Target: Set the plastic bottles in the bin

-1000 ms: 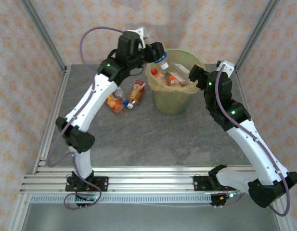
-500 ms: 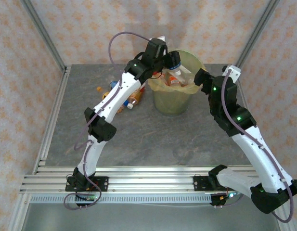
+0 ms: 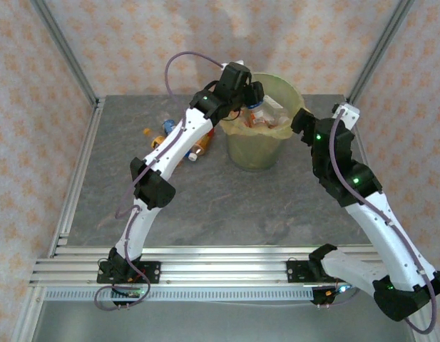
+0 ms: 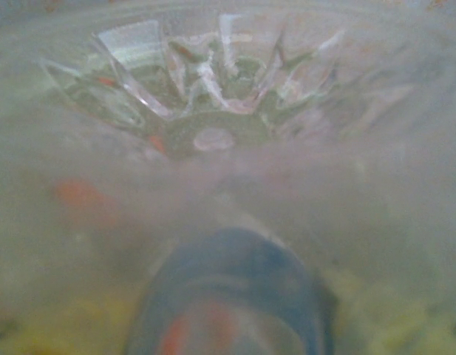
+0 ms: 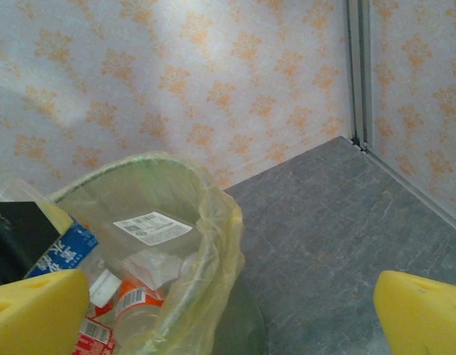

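One blue-labelled bottle point(image 5: 65, 250) clamped in left tool point(image 3: 252, 95) over the bin point(image 3: 257, 153), seemingly for release; right tool point(image 5: 229, 312) spread wide, empty; loose bottles point(image 3: 199, 146) lie on counter point(image 3: 205, 206).

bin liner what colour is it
Translucent pale yellow bin liner, draped over a pale green bin; it shows best in the right wrist view.

left pincer point(image 3: 252, 95) now over bin point(image 3: 259, 151), bottle point(image 5: 66, 248) carried along

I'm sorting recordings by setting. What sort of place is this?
Probably a lab test cell, not a home: two robot arms bolted to an aluminium rail, a grey table framed by metal posts, and patterned backdrop panels around it.
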Action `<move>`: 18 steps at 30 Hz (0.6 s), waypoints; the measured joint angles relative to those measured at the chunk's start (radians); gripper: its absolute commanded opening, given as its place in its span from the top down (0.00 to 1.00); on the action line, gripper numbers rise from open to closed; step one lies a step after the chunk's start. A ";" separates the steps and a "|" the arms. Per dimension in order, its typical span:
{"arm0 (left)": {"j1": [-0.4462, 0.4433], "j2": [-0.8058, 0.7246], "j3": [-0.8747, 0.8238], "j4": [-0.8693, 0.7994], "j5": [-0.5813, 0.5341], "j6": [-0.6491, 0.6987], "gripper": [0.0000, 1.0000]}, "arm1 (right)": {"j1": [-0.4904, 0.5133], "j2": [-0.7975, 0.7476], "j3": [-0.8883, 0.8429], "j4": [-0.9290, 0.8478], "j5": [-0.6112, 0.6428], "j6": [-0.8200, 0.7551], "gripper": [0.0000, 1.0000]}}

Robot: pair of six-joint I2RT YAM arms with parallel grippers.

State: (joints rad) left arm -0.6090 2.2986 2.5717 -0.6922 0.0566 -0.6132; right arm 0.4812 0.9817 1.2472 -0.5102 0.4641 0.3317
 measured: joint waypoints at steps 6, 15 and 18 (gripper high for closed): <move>-0.003 0.000 0.000 0.001 -0.023 -0.008 0.33 | 0.000 -0.018 -0.035 -0.025 0.030 0.039 0.01; -0.006 0.000 0.000 0.011 -0.030 -0.016 0.21 | 0.000 -0.051 -0.060 -0.077 0.083 0.090 0.01; -0.006 0.000 0.000 0.019 -0.019 -0.016 0.19 | 0.000 -0.058 -0.060 -0.093 0.090 0.100 0.01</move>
State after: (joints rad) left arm -0.6155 2.2986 2.5717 -0.6735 0.0376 -0.6289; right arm 0.4812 0.9234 1.1873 -0.6029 0.5537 0.4320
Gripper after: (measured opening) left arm 0.803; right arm 0.991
